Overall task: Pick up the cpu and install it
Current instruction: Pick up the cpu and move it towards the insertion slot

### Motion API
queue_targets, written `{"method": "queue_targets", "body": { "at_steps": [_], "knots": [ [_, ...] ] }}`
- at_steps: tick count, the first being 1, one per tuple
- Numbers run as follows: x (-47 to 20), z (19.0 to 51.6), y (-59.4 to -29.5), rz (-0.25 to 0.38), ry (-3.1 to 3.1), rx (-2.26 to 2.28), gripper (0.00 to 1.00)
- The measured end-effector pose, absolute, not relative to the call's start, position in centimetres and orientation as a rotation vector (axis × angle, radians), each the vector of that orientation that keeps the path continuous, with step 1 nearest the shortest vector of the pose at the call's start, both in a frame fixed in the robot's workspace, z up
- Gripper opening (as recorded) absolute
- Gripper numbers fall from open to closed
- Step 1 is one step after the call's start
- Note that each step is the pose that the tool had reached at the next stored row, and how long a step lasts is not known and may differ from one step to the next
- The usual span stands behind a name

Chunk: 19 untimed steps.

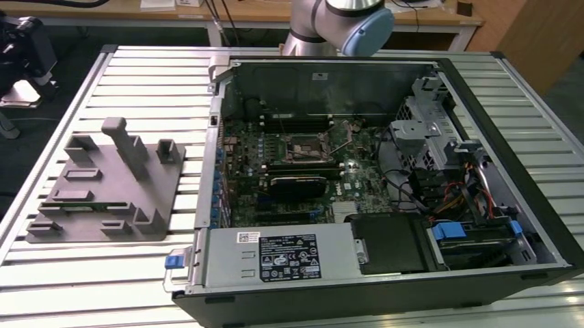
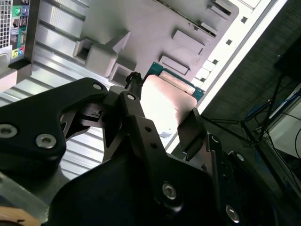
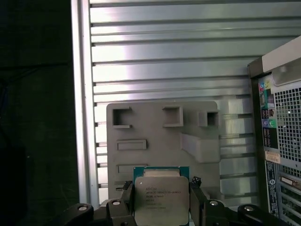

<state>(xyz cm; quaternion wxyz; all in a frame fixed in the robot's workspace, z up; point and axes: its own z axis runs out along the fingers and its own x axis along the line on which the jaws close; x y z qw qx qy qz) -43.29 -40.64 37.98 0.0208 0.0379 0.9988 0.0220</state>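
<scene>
cpu clamped in the gripper above the grey tray

in both wrist views the gripper (image 3: 161, 184) (image 2: 164, 106) is closed on the cpu (image 3: 162, 200) (image 2: 167, 101). its black fingers (image 3: 200, 207) press on two opposite edges of the chip. the cpu's pale silver top faces the first wrist view, with a thin green rim showing around it. in the second wrist view the same chip is seen at a slant, its bright face between the two dark fingers and a strip of green edge at the far end.

beyond the held chip lies the grey plastic tray (image 3: 155, 127) with its upright blocks and shallow rectangular recesses. the chip is apart from the tray, nearer to the cameras. the tray rests on the ribbed metal tabletop (image 3: 164, 61).

just beside the tray stands the open computer case (image 1: 329, 85), whose rear ports and vent grille show in the first wrist view. in the exterior view the case lies on the tabletop to the exterior view's right of the tray, its motherboard (image 1: 301, 164) exposed, with a square socket (image 1: 306, 147) near the middle of the board. the robot arm (image 1: 342, 20) rises behind the case's far wall.
</scene>
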Motion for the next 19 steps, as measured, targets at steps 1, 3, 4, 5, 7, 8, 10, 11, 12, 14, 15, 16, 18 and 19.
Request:
{"method": "queue_targets", "body": {
  "at_steps": [1, 3, 4, 5, 7, 8, 10, 11, 12, 14, 15, 16, 18, 19],
  "knots": [
    [-43.1, 38.0, -40.6, 0.068, 3.097, 0.118, 0.55],
    [-42.7, 38.0, -40.6, 0.068, 3.097, 0.118, 0.55],
    [-42.6, 38.0, -40.6, 0.068, 3.097, 0.118, 0.55],
    [-42.4, 38.0, -40.6, 0.068, 3.097, 0.118, 0.55],
    [-42.1, 38.0, -40.6, 0.068, 3.097, 0.118, 0.55],
    [-42.0, 38.0, -40.6, 0.068, 3.097, 0.118, 0.55],
    [-41.7, 38.0, -40.6, 0.068, 3.097, 0.117, 0.55],
    [-41.6, 38.0, -40.6, 0.068, 3.097, 0.118, 0.55],
    [-41.5, 38.0, -40.6, 0.068, 3.097, 0.118, 0.55],
    [-41.2, 38.0, -40.6, 0.068, 3.097, 0.118, 0.55],
    [-41.1, 38.0, -40.6, 0.068, 3.097, 0.118, 0.55],
    [-40.9, 38.0, -40.6, 0.068, 3.097, 0.118, 0.55],
    [-40.6, 38.0, -40.6, 0.068, 3.097, 0.118, 0.55],
    [-40.4, 38.0, -40.6, 0.068, 3.097, 0.118, 0.55]
  ]
}}
